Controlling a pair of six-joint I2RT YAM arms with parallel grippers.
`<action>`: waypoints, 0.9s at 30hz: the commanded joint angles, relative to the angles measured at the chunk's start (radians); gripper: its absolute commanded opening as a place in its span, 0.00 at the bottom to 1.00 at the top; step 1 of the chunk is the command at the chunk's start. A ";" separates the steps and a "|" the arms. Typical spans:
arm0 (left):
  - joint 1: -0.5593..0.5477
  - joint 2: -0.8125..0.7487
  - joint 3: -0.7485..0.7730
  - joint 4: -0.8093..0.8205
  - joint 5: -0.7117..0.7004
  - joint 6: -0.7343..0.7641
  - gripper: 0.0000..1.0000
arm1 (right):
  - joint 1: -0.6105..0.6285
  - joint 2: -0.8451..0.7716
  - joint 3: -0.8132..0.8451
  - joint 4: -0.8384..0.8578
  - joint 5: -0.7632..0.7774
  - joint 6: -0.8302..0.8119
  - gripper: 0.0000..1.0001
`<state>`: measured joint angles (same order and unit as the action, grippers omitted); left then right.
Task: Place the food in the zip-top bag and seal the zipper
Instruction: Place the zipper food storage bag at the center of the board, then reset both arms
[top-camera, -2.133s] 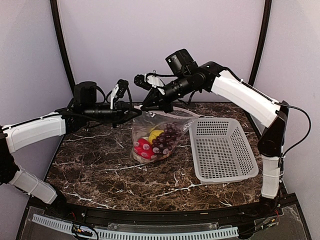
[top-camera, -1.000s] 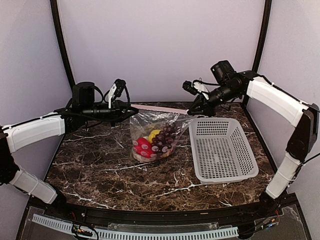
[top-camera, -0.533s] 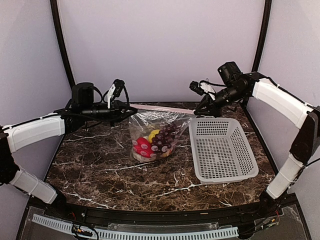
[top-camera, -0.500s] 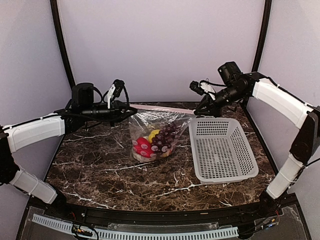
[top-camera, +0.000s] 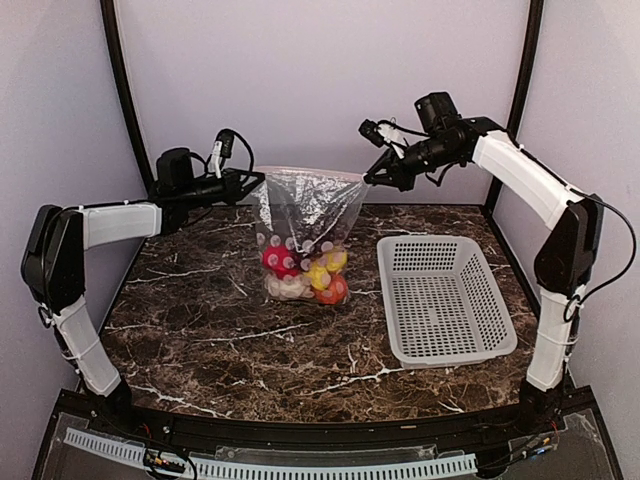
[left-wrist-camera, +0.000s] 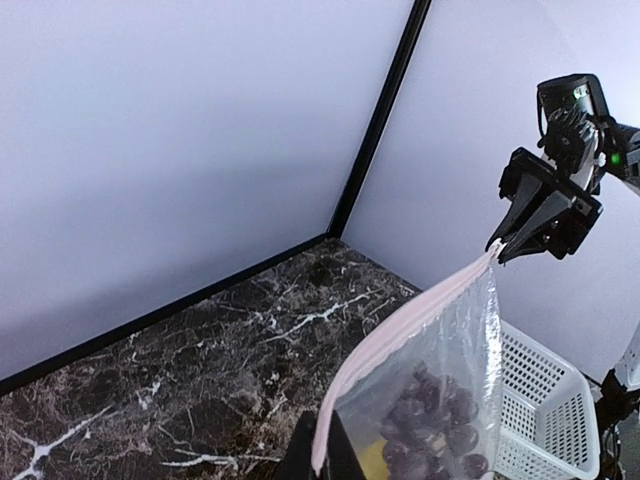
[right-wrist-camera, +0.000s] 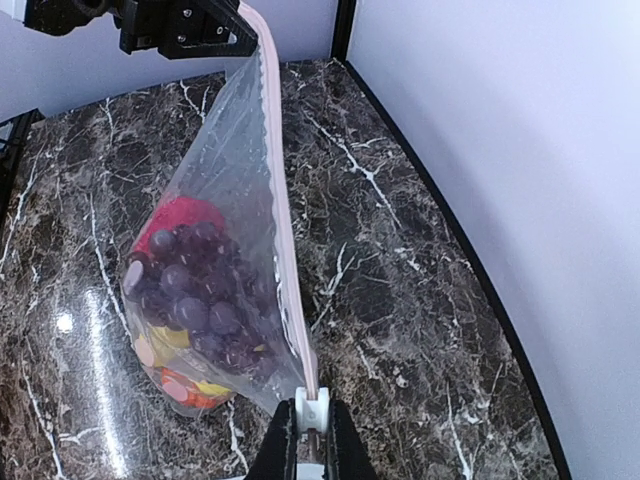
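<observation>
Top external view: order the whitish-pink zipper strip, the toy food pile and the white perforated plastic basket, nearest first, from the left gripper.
1. Whitish-pink zipper strip: end pinched in the left gripper.
2. Toy food pile: lower, mid-scene.
3. White perforated plastic basket: right side.

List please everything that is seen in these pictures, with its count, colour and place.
bag: one, clear with pale spots, hung over the table between the two arms
zipper strip: one, whitish-pink, along the top edge of the bag
toy foods, all at the bottom of the bag: red piece, yellow pieces, orange piece, whitish piece, dark purple grapes
basket: one, white, with holes, on the table to the right of the bag
table: one, dark marble with white veins
left fingers: black, shut on the left end of the zipper strip
right fingers: black, shut on the right end of the zipper strip
</observation>
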<state>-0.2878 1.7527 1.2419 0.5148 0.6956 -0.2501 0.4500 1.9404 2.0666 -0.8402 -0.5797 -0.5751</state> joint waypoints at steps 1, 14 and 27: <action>0.026 -0.015 0.059 0.183 0.096 -0.166 0.01 | -0.022 0.024 0.133 -0.061 -0.030 0.053 0.03; 0.022 -0.352 -0.344 -0.166 0.146 -0.040 0.47 | 0.037 -0.219 -0.295 -0.060 -0.232 0.033 0.52; 0.022 -0.550 -0.245 -0.644 -0.433 0.140 0.61 | -0.163 -0.446 -0.446 0.024 -0.090 0.157 0.74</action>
<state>-0.2722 1.2011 0.9436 0.0883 0.5037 -0.1661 0.3828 1.6108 1.7004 -0.9104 -0.7422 -0.4892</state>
